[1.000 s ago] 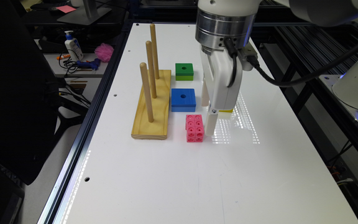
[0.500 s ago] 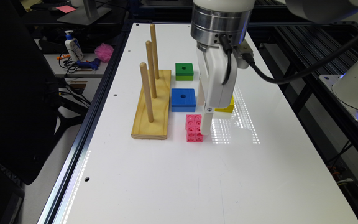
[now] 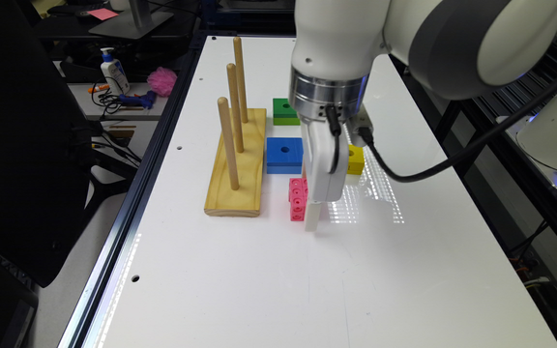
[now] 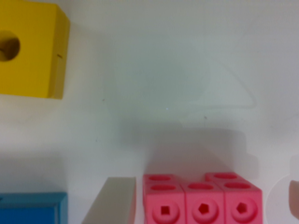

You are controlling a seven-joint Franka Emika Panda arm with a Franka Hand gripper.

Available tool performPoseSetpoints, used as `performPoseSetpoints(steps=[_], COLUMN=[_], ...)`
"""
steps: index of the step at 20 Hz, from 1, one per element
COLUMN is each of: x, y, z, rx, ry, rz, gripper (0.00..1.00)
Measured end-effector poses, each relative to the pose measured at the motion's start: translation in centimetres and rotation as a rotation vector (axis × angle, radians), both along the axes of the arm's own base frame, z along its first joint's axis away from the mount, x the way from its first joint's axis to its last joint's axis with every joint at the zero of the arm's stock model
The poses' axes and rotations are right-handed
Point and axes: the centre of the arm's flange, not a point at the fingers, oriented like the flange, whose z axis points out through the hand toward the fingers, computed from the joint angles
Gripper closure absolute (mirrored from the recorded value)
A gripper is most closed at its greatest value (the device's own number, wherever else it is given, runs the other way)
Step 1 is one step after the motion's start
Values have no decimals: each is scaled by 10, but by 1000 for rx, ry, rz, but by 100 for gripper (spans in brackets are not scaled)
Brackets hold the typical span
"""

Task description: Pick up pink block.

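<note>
The pink block lies flat on the white table, just in front of the blue block. My gripper has come down over its right side in the exterior view, fingertip almost on the table. In the wrist view the pink block sits between my gripper's two fingers. One pale finger stands beside one end and the other shows at the picture's edge, with a gap on each side. The gripper is open and holds nothing.
A yellow cube with a central hole sits close behind the gripper, and a green block lies beyond the blue one. A wooden base with three upright pegs stands at the exterior view's left. A pink puff lies off the table.
The gripper has shifted slightly toward the exterior view's left and lowered, from beside the pink block to straddling it. The blocks have not moved.
</note>
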Motion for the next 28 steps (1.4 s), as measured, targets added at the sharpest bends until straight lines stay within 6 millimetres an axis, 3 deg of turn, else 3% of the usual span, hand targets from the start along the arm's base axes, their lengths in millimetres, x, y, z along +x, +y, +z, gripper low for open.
performPoseSetpoints(steps=[6, 10, 11, 28], x=[4, 3, 3, 3], y=[1, 0, 0, -1], z=[2, -10, -10, -9], rx=[2, 1, 1, 0], ry=[-8, -1, -1, 0], rz=[-1, 0, 0, -2], gripper=[0, 0, 100, 100])
